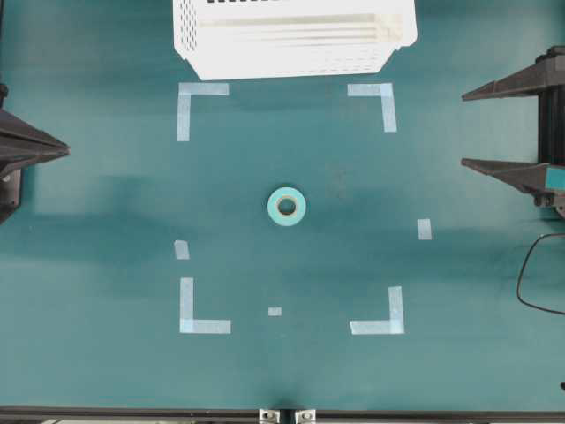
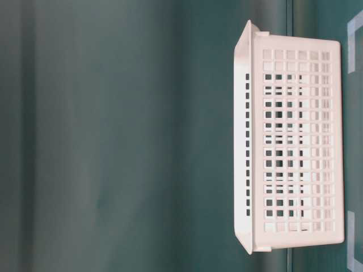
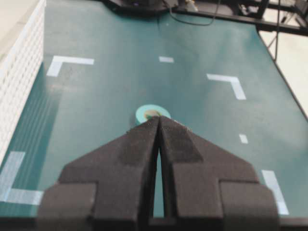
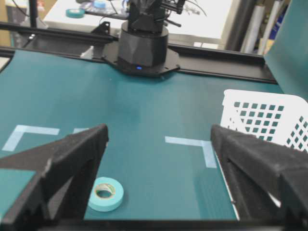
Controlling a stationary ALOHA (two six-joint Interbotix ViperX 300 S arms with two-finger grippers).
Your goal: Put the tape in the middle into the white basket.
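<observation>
- Nearest the bottom edge of the overhead view, two pale corner marks (image 1: 205, 307) and (image 1: 380, 314) lie flat on the green table (image 1: 106, 362), with a tiny scrap of pale strip (image 1: 274, 311) between them; all sit below the tape.
- Next, the tape (image 1: 287, 207) lies flat on the table with its cream core facing up, roughly in the middle of the square that the four corner marks outline.
- Nothing touches the tape; both arms are well apart from it, one on each side.
- The left gripper (image 1: 62, 150) sits at the left edge of the overhead view, level with a spot a little above the tape. Its two dark fingers (image 3: 139, 149) are pressed together at the tips, with only a thin slit between them lower down, and they hold nothing.
- In the left wrist view the tape (image 3: 152, 113) shows just beyond those joined tips.
- The right gripper (image 1: 465, 128) sits at the right edge, its fingers (image 4: 72, 154) spread wide and empty; the tape (image 4: 106, 193) lies on the table beside the left-hand finger in that view.
- Farther on, two more corner marks (image 1: 196, 104) and (image 1: 378, 102) lie above the tape.
- Farthest from the tape, the white basket (image 1: 296, 40) stands on the table just past those upper marks, its slotted wall (image 2: 295, 147) plain in the table-level view.
</observation>
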